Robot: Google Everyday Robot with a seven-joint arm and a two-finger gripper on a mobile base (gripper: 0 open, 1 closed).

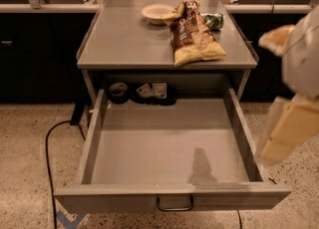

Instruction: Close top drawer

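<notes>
The top drawer [169, 146] of the grey metal cabinet is pulled far out toward me. Its inside is bare apart from a dark tape roll [118, 91] and small packets [152, 91] at the back. Its flat front [124, 199] carries a small dark wire loop handle [174, 207] at centre. My gripper [285, 132] shows as a pale blurred shape at the right edge, beside and just above the drawer's right wall, not touching the front.
The cabinet top [119, 39] holds a white bowl [157, 13], a brown chip bag [193, 35] and a green item [214, 21]. A black cable [50, 143] runs on the speckled floor at left. Dark counters stand behind.
</notes>
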